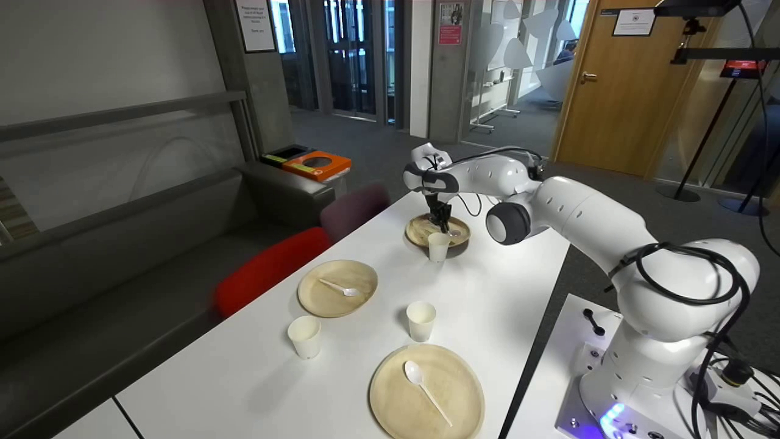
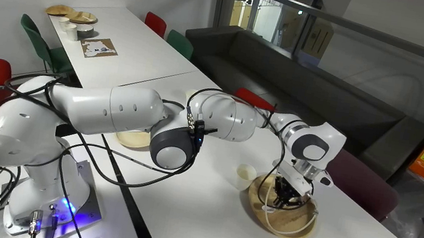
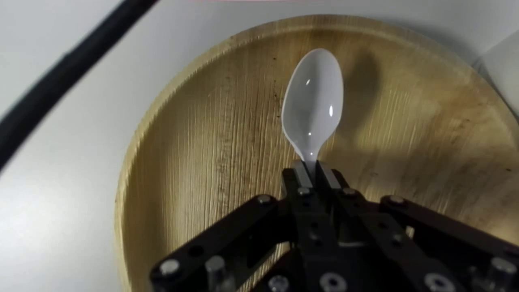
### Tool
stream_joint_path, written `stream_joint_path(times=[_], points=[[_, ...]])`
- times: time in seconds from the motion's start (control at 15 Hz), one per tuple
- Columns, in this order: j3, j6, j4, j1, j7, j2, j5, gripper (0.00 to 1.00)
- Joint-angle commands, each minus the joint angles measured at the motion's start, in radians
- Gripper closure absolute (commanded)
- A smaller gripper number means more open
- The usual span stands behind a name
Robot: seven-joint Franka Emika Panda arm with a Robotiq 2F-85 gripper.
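Observation:
My black gripper [image 3: 311,172] is shut on the neck of a white plastic spoon [image 3: 314,97]. The spoon's bowl points away from the fingers, and most of its handle is hidden by the gripper. Both are over a round wooden-looking plate [image 3: 194,142]; a shadow of the spoon falls on it. In an exterior view the gripper [image 1: 443,229] points down over the plate [image 1: 416,231] near the table's far end. The plate also shows in an exterior view [image 2: 292,227], with the spoon [image 2: 268,209] small below the fingers. A pale cup [image 1: 438,250] stands beside this plate, also visible elsewhere [image 2: 245,178].
Another plate [image 1: 317,302] holds a white spoon [image 1: 350,291]; a nearer plate [image 1: 390,396] holds one too. Cups [image 1: 304,338] [image 1: 421,323] stand between them. A red chair [image 1: 268,268] and purple chair [image 1: 356,210] line one edge. A cable [image 3: 61,77] crosses the wrist view.

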Motion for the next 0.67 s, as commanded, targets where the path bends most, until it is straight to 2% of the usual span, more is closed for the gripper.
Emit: stream_joint_path(times=[0.0, 0.07, 0.13, 0.2, 0.33, 0.4, 0.47, 0.6], points=[[-0.014, 0.019, -0.052, 0.011, 0.009, -0.031, -0.013, 0.88], [-0.013, 0.017, -0.053, 0.01, 0.01, -0.03, -0.012, 0.72], [-0.013, 0.015, -0.055, 0.01, 0.011, -0.029, -0.011, 0.63], [-0.013, 0.013, -0.056, 0.009, 0.013, -0.028, -0.01, 0.6], [-0.012, 0.007, -0.058, 0.007, 0.014, -0.025, -0.009, 0.46], [0.0, -0.051, 0.064, -0.005, 0.013, 0.041, -0.019, 0.39], [-0.011, -0.001, -0.057, 0.005, 0.014, -0.023, -0.008, 0.33], [-0.01, -0.005, -0.058, 0.001, 0.014, -0.023, -0.005, 0.26]])
